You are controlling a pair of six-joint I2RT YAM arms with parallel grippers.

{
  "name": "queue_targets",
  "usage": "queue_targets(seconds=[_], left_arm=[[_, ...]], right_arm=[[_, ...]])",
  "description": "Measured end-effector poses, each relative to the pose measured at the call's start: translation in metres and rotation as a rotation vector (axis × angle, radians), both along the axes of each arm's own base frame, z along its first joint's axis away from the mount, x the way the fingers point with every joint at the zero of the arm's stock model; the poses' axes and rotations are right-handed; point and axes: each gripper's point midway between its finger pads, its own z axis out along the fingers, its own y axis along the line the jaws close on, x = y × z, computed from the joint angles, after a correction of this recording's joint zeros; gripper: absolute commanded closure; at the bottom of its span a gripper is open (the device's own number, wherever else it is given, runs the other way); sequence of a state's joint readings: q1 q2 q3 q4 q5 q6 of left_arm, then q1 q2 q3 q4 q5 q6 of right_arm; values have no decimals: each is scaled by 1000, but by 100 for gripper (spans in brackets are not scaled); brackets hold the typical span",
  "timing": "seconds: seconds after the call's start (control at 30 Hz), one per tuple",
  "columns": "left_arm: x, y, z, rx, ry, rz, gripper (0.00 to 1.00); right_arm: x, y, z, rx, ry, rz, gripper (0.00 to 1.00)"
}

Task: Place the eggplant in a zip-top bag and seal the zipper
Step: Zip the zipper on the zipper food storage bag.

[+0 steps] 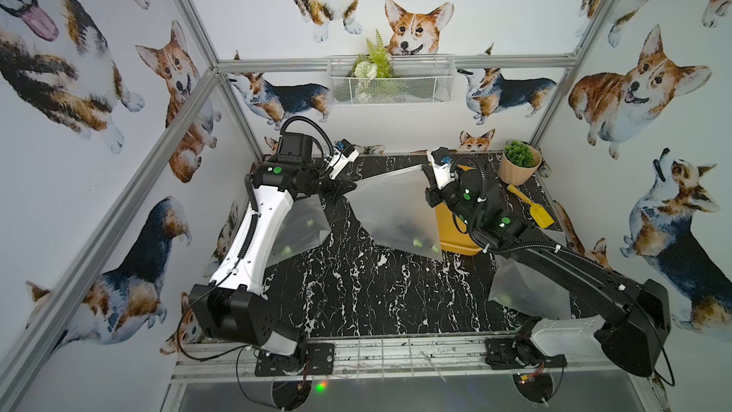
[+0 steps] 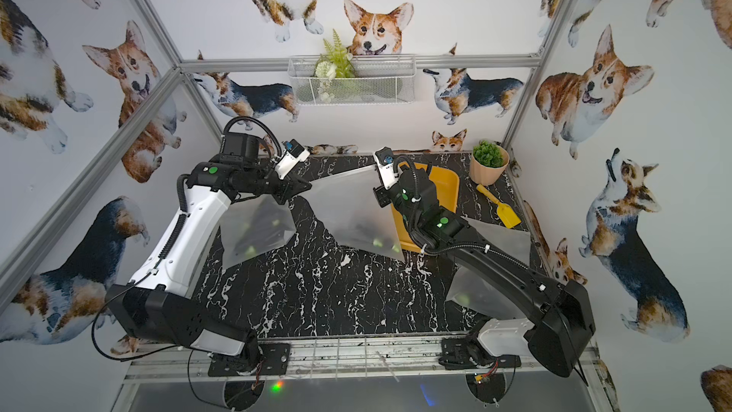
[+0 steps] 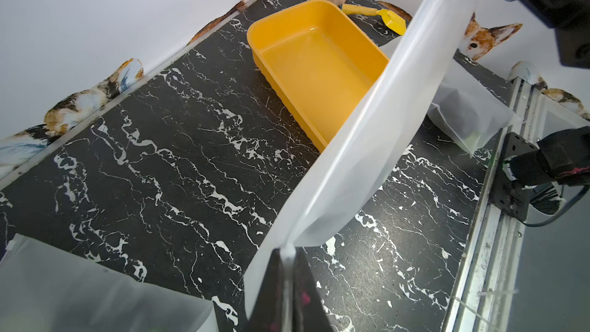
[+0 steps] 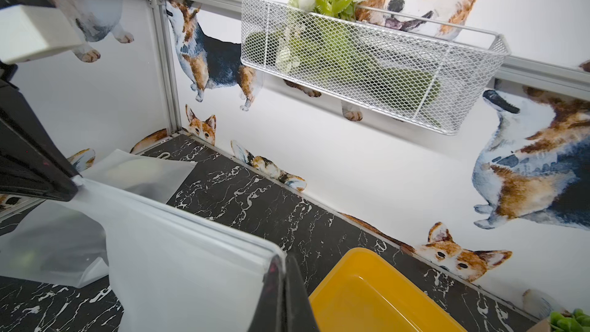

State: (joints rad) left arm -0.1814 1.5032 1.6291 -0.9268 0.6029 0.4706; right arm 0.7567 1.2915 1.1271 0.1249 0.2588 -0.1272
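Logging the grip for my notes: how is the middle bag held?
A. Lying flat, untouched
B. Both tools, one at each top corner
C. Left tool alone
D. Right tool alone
B: the left tool and the right tool are each shut on a top corner of the bag, which hangs stretched between them.

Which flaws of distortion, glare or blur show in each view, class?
In both top views the wide lens splays the frame posts; in the left wrist view the left gripper is close and soft, with glare on the yellow tray; in the right wrist view the right gripper is dark and blurred, the wire basket sharp.
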Motion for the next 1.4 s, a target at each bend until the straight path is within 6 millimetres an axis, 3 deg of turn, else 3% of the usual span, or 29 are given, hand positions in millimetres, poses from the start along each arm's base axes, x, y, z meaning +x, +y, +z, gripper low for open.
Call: queue_targets(seconds=[0.63, 0.77, 0.87, 1.0, 1.03, 1.07, 1.13, 1.2, 1.3, 1.4], left_arm=[[-1, 16, 1, 32, -9, 63, 93], [-2, 18, -1, 18, 7, 82, 98], [1, 17, -1, -37, 18, 119, 100], [13, 20, 25, -96, -52, 211, 100], [18, 23, 35, -105, -78, 241, 100], [25, 27, 49, -116, -117, 281, 100], [37, 36, 73, -130, -193, 357, 100], [46, 44, 95, -145, -262, 420, 100], [66, 49, 118, -170, -330, 469, 100], [90, 50, 114, -169, -333, 501, 100]], right_arm=[[4, -6, -2, 16, 10, -28, 100], [-2, 3, 5, 27, 17, 34, 100], [-12, 24, 12, 65, 33, 128, 100], [-23, 55, 11, 117, 95, 267, 98], [-24, 62, 11, 132, 112, 295, 91], [-25, 70, 11, 149, 132, 315, 91], [-24, 84, 11, 177, 163, 348, 100], [-20, 95, 10, 200, 187, 362, 100], [-5, 106, 11, 224, 182, 344, 100], [28, 103, 14, 263, 153, 284, 100]])
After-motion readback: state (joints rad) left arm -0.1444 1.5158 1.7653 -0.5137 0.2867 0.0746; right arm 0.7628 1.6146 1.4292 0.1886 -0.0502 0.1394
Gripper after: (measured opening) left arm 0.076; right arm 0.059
